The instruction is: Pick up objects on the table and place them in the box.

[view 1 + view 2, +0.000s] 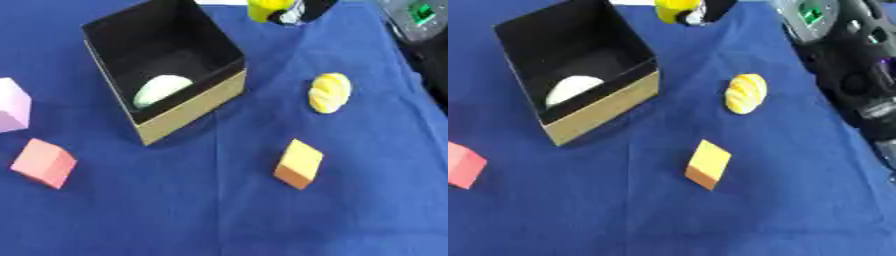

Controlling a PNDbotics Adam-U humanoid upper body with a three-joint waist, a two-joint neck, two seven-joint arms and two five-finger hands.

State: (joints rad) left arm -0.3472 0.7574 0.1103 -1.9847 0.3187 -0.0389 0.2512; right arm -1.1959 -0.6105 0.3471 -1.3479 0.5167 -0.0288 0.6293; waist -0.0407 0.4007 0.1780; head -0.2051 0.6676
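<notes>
The box (188, 107), black inside with tan outer walls, stands open on the blue cloth (219, 220) at upper left. One pale round item (160, 89) already lies on its floor.

Four items remain on the cloth. A yellow ridged piece (329, 92) lies to the right of the box, apart from it. An orange block (298, 163) lies nearer the camera, below the yellow piece. A pink block (44, 163) lies at lower left, and a lilac block (12, 105) sits at the left edge. A yellow-and-black object (278, 10) at the top edge is a yellow item at the right hand.

The right arm (846, 70) enters along the right edge of the right eye view. Its hand is partly cut off by the top of the frame, so the finger state cannot be told. The left hand is not in view.

Step in hand, as judged: getting the yellow item at the top edge to the box, though whether the hand has hold of it yet cannot be told.

Next move, as judged: the yellow piece and the orange block lie closest to the right arm. The yellow item at the hand must first go into the box.
</notes>
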